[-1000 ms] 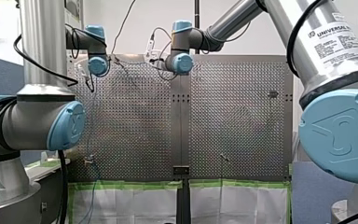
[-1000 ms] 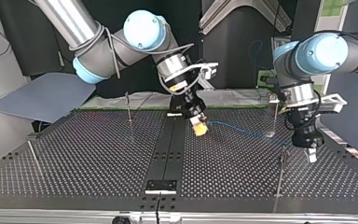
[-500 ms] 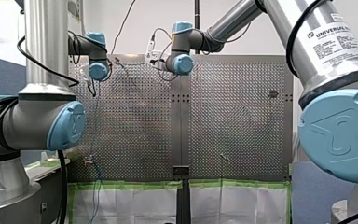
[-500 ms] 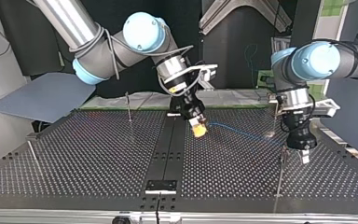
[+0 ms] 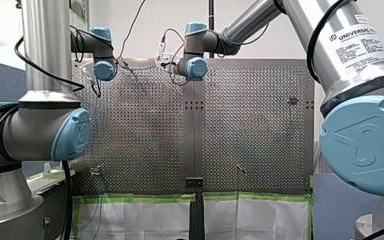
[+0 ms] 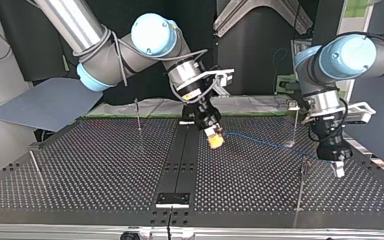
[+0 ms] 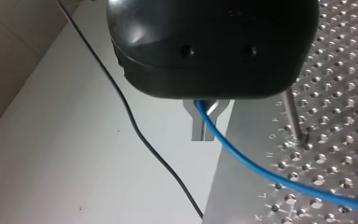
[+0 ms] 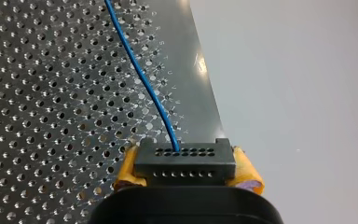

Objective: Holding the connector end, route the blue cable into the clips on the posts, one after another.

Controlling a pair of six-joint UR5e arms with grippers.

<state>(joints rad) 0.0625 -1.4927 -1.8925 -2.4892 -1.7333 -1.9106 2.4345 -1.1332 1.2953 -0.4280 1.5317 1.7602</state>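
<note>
In the right wrist view my right gripper [image 8: 185,164] is shut with its yellow pads [image 8: 129,167] on the black connector [image 8: 185,158]. The blue cable [image 8: 140,74] leaves the connector and runs over the perforated table. In the top view that gripper [image 6: 214,142] hangs low near the table's middle. From there the blue cable [image 6: 260,142] stretches to my left gripper [image 6: 337,170] at the view's right. In the left wrist view the metal fingers [image 7: 196,122] are shut on the blue cable [image 7: 242,158], beside a thin post [image 7: 292,116].
Thin posts stand on the table [image 6: 105,165]: one at the back [image 6: 137,115], one at the view's left [image 6: 34,167], two at the right [image 6: 296,122] [image 6: 301,185]. A black plate [image 6: 172,199] sits at the near middle. A loose black wire [image 7: 135,126] hangs off the table's edge.
In the top view my left gripper swung toward the view's left with the cable, then back to the right, ending slightly lower. My right gripper has barely moved.
</note>
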